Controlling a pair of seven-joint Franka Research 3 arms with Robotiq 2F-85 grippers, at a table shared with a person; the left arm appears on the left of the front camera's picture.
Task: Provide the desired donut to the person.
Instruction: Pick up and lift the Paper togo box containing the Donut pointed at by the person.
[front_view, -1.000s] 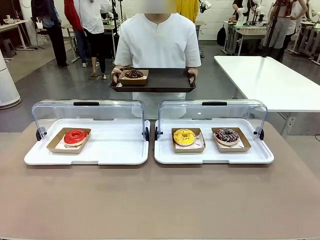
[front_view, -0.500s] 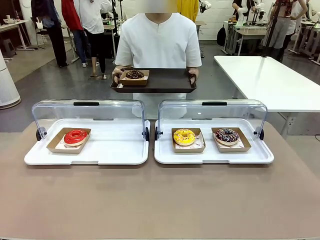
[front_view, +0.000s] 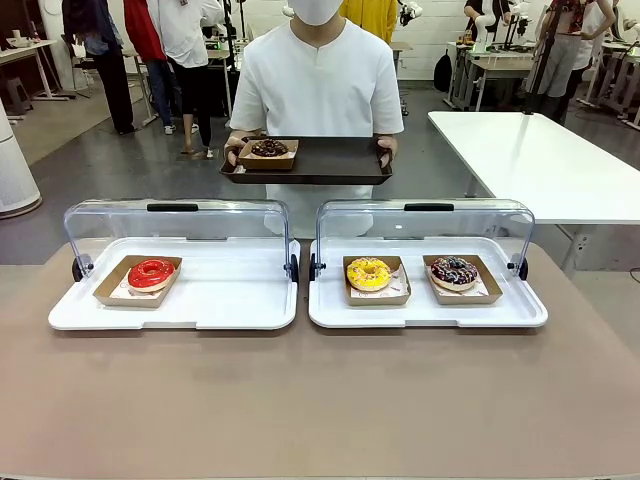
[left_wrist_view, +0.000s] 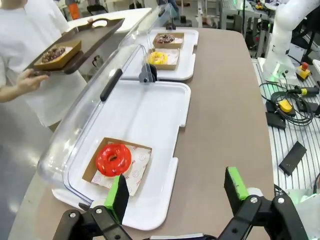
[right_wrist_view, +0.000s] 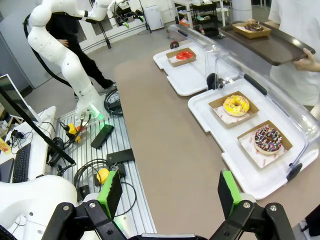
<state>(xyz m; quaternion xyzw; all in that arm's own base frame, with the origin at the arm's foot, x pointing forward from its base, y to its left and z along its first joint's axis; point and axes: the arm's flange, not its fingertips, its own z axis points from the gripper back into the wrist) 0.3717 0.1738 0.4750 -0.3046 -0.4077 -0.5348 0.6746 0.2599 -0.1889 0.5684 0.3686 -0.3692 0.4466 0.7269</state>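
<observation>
The person (front_view: 316, 80) in a white T-shirt stands at the far side holding a dark tray (front_view: 330, 160) with a chocolate donut (front_view: 268, 149) in a paper box. A red donut (front_view: 151, 273) lies in the left white case (front_view: 230, 300). A yellow donut (front_view: 368, 273) and a sprinkled chocolate donut (front_view: 454, 271) lie in the right case (front_view: 330, 310). My left gripper (left_wrist_view: 177, 190) is open above the table's edge, well short of the red donut (left_wrist_view: 114, 159). My right gripper (right_wrist_view: 169, 195) is open, well short of the yellow donut (right_wrist_view: 236, 105) and the sprinkled donut (right_wrist_view: 268, 138).
Both cases have clear lids (front_view: 175, 225) rolled back toward the person. Bare brown tabletop (front_view: 320, 400) stretches between me and the cases. A white table (front_view: 540, 160) stands at the back right. Cables and boxes lie on a rack (left_wrist_view: 290, 125) beside the table.
</observation>
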